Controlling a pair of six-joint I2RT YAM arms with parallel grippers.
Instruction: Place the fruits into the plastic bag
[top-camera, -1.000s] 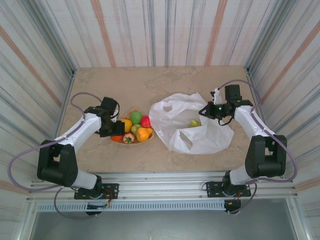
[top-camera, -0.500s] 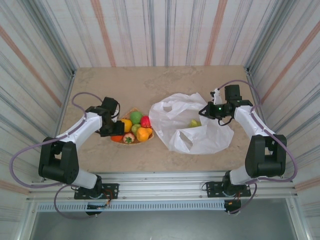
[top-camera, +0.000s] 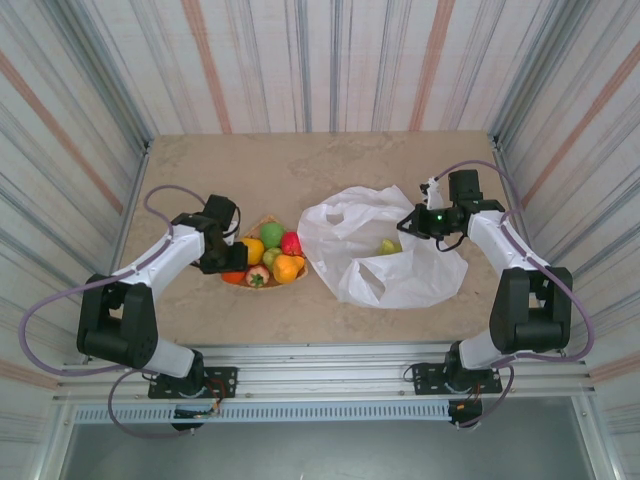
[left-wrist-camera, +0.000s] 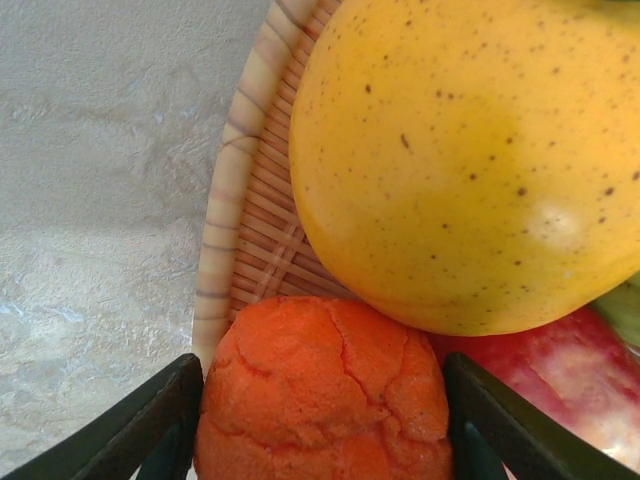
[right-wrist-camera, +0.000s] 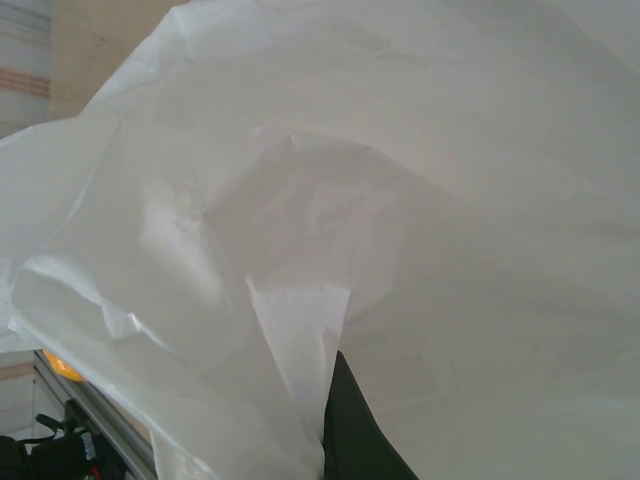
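One green fruit is seen inside the plastic bag; the other fruits are left on the wooden plate beside it. An orange fruit is flanked by the left fingers, but a grip cannot be told. The bag's edge is pinched by the closed right fingers.

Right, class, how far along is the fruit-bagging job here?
Done: one yellow-green fruit lies in the plastic bag. In hand: the right tool pinches the bag's edge; the left tool flanks an orange fruit on the woven plate. Left: that one plus the other fruits beside it.
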